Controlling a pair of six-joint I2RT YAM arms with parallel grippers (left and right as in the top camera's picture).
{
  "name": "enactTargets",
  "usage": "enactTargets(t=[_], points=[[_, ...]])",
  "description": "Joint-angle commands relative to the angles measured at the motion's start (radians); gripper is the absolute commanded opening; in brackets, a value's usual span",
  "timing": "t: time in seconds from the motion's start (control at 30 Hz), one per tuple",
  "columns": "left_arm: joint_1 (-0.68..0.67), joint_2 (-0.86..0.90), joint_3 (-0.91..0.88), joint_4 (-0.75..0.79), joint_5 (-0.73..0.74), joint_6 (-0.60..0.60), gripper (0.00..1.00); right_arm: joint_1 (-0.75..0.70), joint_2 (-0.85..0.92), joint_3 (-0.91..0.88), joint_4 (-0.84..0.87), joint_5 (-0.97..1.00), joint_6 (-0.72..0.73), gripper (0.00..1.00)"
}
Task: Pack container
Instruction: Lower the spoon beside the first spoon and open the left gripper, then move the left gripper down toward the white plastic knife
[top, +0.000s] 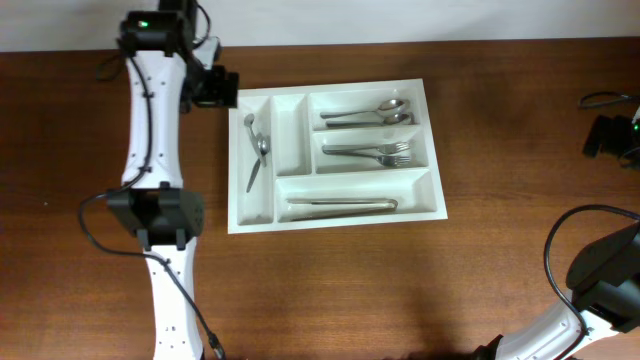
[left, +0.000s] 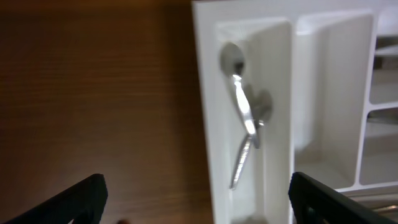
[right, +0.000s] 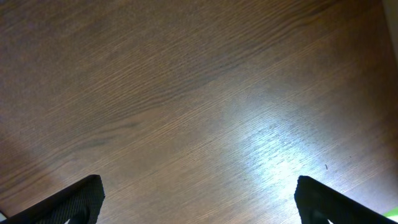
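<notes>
While left gripper (left: 196, 190) hovers: fingers (left: 81, 199) wide, empty; container (left: 205, 74) rim between them.
Right gripper (right: 198, 193): wide, empty; container absent between its fingers.
Risk: lowering left could clip rim, tipping container.

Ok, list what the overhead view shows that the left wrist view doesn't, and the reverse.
Only overhead: forks, big spoons and long utensils in the three long compartments of the tray, plus the right arm. Only left wrist: the left tool spread open. Both: the tray, two small spoons in its end compartment, the table.
</notes>
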Motion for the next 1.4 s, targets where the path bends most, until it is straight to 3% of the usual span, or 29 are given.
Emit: enactTargets(t=[0.0,0.27,0.53,0.7,1.1,1.23,1.37], points=[[0.021,-0.13,0.018,-0.004,-0.031,0.013,0.96,0.003,-0.003,-0.003,0.003,0.002,-0.003,0.99],[0.024,-0.372,-0.179,-0.004,-0.073,0.02,0.99,0.003,-0.003,-0.003,0.003,0.002,-0.003,0.99],[0.077,-0.777,-0.812,-0.003,-0.122,-0.078,0.99,0.003,-0.003,-0.003,0.003,0.002,-0.003,0.99],[0.106,-0.925,-1.094,0.038,-0.125,-0.087,0.99,0.003,-0.003,-0.003,0.003,0.002,-0.003,0.99],[0.167,-0.984,-1.558,0.396,-0.133,-0.23,0.99,0.003,-0.003,-0.003,0.003,0.002,-0.003,0.99],[0.258,-0.984,-1.627,0.483,-0.132,-0.219,0.99,0.003,-0.003,-0.003,0.003,0.002,-0.003,0.99],[0.315,-0.983,-1.693,0.59,-0.124,-0.095,0.99,0.003,-0.003,-0.003,0.003,0.002,-0.003,0.99]])
